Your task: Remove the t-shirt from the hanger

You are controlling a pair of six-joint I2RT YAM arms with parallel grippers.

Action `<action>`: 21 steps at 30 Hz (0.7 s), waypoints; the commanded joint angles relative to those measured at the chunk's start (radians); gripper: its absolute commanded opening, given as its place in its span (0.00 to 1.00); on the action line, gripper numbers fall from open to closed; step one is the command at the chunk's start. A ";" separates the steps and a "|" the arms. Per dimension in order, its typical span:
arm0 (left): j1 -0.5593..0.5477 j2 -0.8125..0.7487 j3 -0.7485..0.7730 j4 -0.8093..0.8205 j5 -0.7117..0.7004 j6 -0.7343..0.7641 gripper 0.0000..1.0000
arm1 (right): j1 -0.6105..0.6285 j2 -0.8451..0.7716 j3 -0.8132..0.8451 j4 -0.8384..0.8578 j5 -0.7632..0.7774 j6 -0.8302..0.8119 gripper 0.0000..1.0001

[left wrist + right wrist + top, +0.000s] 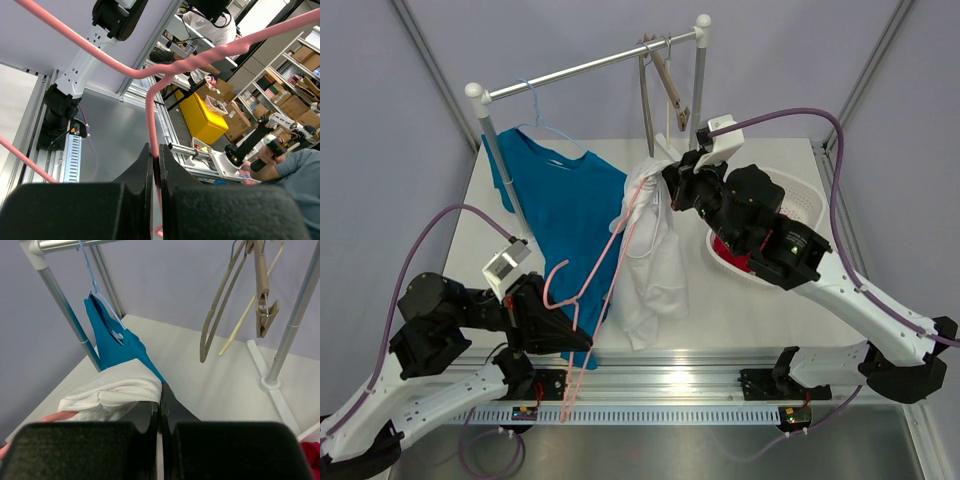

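- Site: white table (pixel 740 310) inside a grey curtained enclosure. Garment rail (pixel 590 68) runs across the back, w/ a blue t-shirt (pixel 565 200) on its own hanger at the L end and bare beige hangers (pixel 665 80) at the R end. White basket (pixel 805 200) holding red cloth (pixel 732 256) sits on the R side of the table.
- Task item: white t-shirt (pixel 655 270) hangs betw. the two arms over table centre, bunched at the top. Its lower end reaches down toward the table front; contact w/ the table not clear. One arm of the pink hanger (pixel 585 300) runs up into the bunched fabric. Shirt judged not yet free.
- L gripper (pixel 156 160): fingers together, clamped on the thin pink hanger wire, high above the table, near the front edge.
- R gripper (pixel 160 400): fingers together, pinching a fold of white fabric at the shirt's upper end, higher than the L gripper.
- Handling, assessed: shirt is light, soft, mesh-like knit w/ no stiffness. Will prob. sag & stretch rather than move as one piece, and may snag on the hanger tip if dragged across it. Not fragile.
- Hanger, assessed: thin, springy; likely to twist in a single-point grip.
- Grip rec.: take fabric near the collar/shoulder where the hanger arm enters, not the hem. Pull along the hanger arm, away from the L gripper. Exact seat of the hanger inside the shirt is hidden by folds, so cannot confirm.
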 commanded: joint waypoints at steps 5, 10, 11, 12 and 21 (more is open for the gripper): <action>-0.015 -0.067 0.092 0.062 0.111 0.121 0.00 | -0.090 -0.047 0.028 0.018 0.239 -0.082 0.00; -0.015 -0.050 0.070 0.056 0.068 0.121 0.00 | -0.098 -0.102 0.097 -0.252 -0.259 -0.034 0.76; -0.015 -0.044 0.075 0.058 0.054 0.122 0.00 | -0.096 -0.113 0.076 -0.283 -0.341 -0.021 0.82; -0.015 -0.029 0.079 0.058 0.050 0.126 0.00 | -0.098 -0.130 0.048 -0.301 -0.412 -0.009 0.88; -0.015 0.010 0.164 0.064 0.036 0.126 0.00 | -0.101 -0.401 -0.374 -0.113 -0.656 -0.035 0.99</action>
